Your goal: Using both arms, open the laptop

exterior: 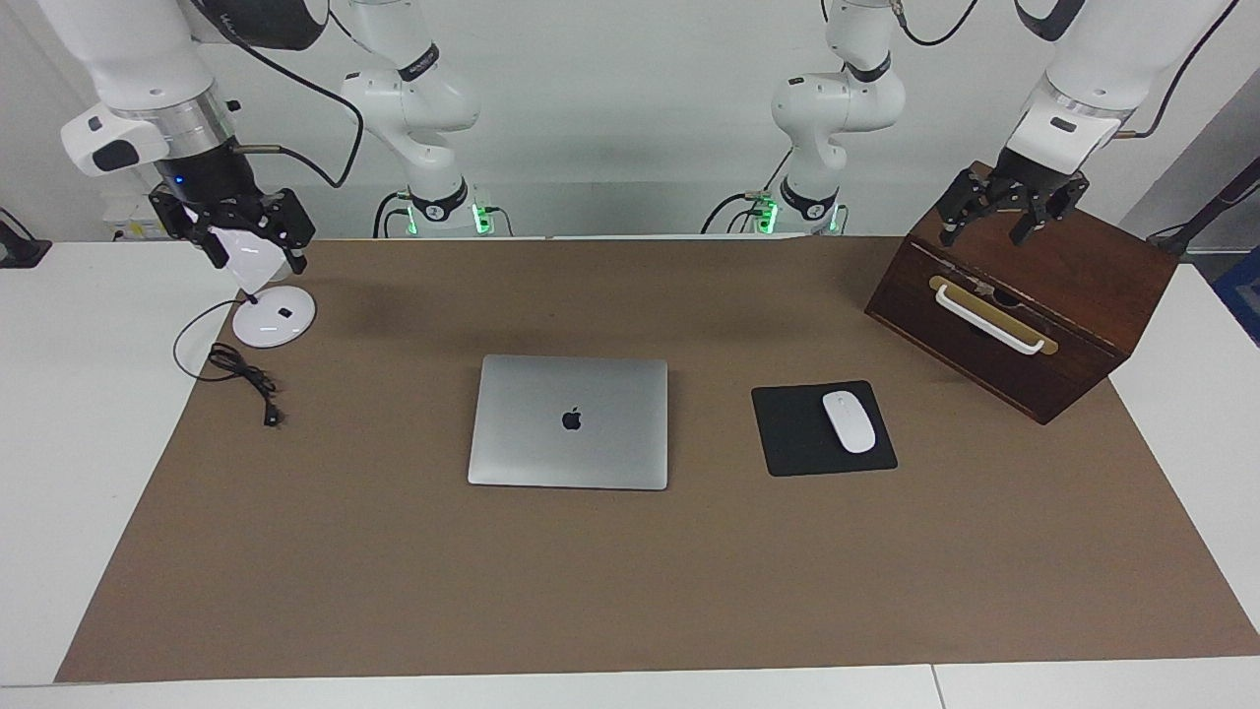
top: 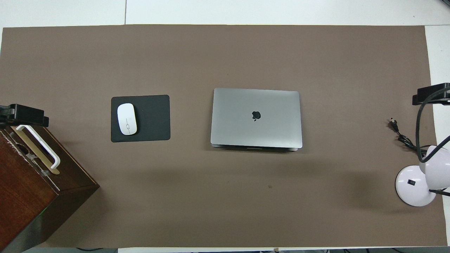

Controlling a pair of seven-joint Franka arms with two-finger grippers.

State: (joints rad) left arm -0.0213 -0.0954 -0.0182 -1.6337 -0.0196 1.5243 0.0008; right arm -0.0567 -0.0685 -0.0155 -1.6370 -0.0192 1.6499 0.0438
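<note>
So your laptop (exterior: 569, 421) is sitting dead center of the facing view, lid fully shut and flat on the brown mat (exterior: 630, 591), apple logo up; in the overhead view it's just right of the middle of the frame. Neither arm is anywhere near it. Your right gripper (exterior: 251, 246) is up in the air at the upper left of the facing view, hanging over the white desk lamp (exterior: 271, 310), and you can see its fingers spread apart with nothing between them. Your left gripper (exterior: 989, 217) is at the upper right of that view, raised over the top of the dark wooden box (exterior: 1024, 325), fingers also apart and holding nothing. The box has a white handle (exterior: 989, 318) on its front. Between the laptop and the box you've got a black mouse pad (exterior: 797, 433) with a white mouse (exterior: 849, 421) on it, just beside the laptop but not touching. A black cord (exterior: 241, 379) from the lamp trails loose on the mat at the left of the facing view.
</note>
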